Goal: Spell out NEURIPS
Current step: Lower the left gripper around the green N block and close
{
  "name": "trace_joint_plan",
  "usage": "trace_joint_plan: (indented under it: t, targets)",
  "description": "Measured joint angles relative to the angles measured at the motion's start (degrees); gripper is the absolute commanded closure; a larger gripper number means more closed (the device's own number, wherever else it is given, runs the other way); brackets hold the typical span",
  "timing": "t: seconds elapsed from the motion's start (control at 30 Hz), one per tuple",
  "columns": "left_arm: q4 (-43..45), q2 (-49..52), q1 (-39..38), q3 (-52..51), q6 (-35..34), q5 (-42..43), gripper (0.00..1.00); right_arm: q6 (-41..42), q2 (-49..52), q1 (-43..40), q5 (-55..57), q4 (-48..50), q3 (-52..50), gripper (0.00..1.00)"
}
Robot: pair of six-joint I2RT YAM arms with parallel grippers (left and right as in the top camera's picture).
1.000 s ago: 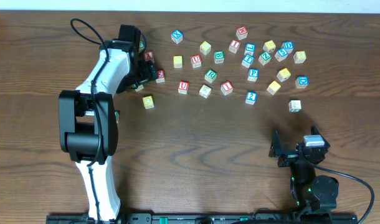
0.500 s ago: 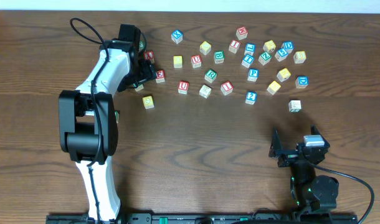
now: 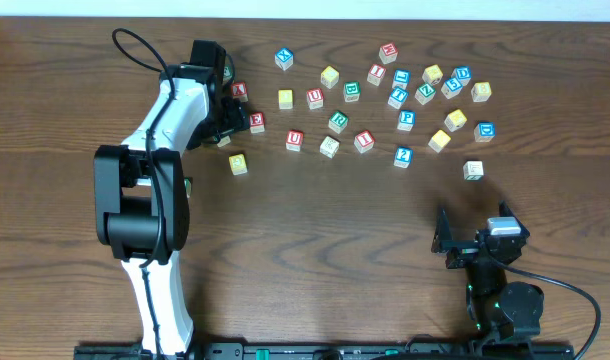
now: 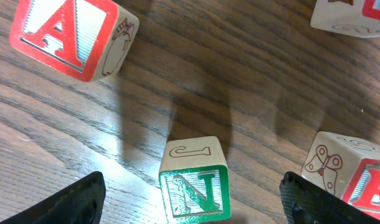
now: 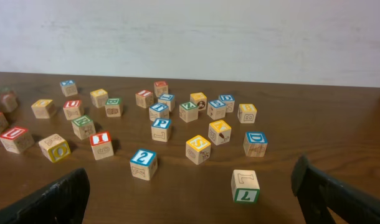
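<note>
Dark wooden table (image 3: 315,230). Overhead: the red E cube (image 3: 256,122) sits beside the left arm (image 3: 170,110), with the red U (image 3: 295,140) near the E's right. Left wrist: the green N cube (image 4: 195,190) lies beside the E (not touching it), between the spread fingers of the left gripper (image 4: 193,208), untouched. Right wrist: the right gripper (image 5: 190,202) gapes empty, well apart from the E.

You have the green N cube (image 4: 195,186) standing on the desk (image 4: 240,93) between the left tool's (image 4: 193,202) wide-apart tips, touching neither.
</note>
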Motion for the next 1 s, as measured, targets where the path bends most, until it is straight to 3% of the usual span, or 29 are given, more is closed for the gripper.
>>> trace_joint_plan:
  t: [1.0]
  targets:
    - [1.79, 0.0, 0.0, -0.07, 0.2, -2.34, 0.12, 0.02, 0.0, 0.0, 0.0, 0.0, 0.0, 0.01]
